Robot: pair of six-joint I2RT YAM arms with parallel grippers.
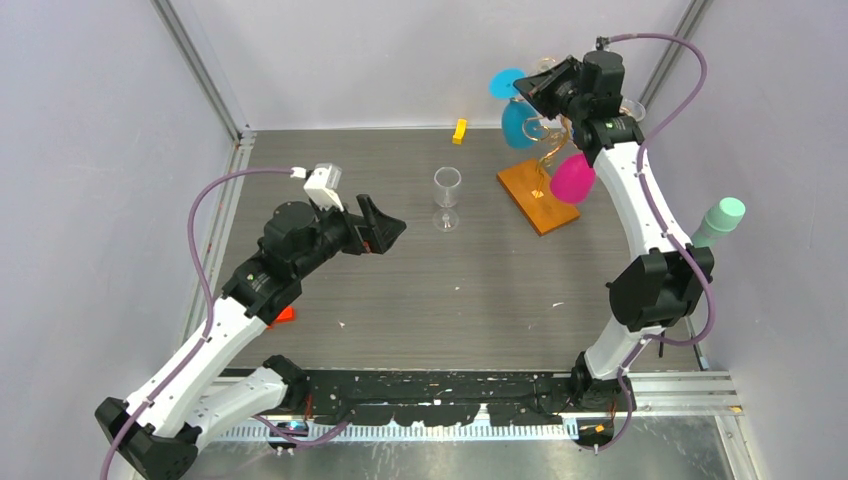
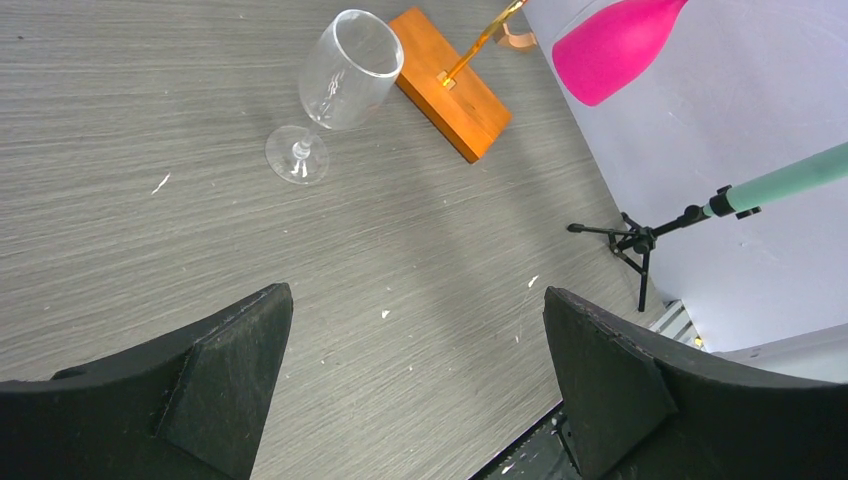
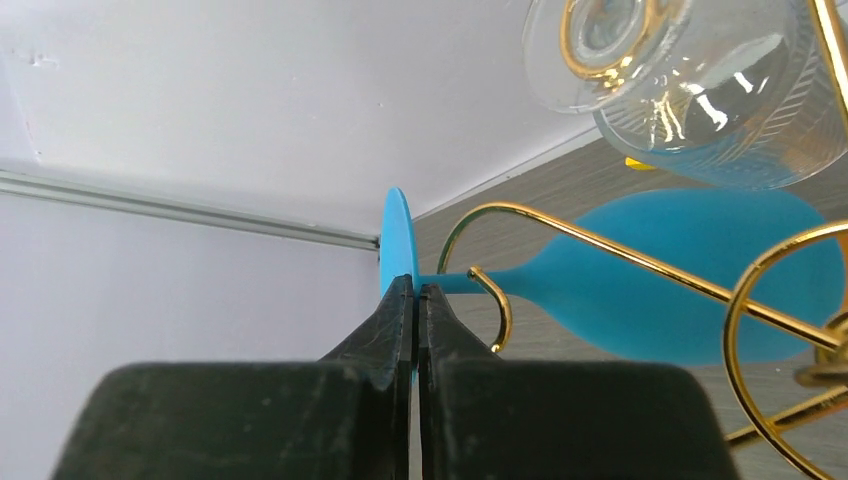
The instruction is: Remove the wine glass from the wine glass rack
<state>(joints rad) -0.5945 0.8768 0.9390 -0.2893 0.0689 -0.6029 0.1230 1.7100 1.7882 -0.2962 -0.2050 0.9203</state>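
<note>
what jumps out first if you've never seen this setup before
The gold wine glass rack at the far right of the table stands out, hung with a blue wine glass, a pink wine glass and a hanging clear glass. The right fingers are up there, seemingly pinching the blue wine glass's foot. A standing clear wine glass sits upright mid-table, with the left fingers open, apart to its left.
</note>
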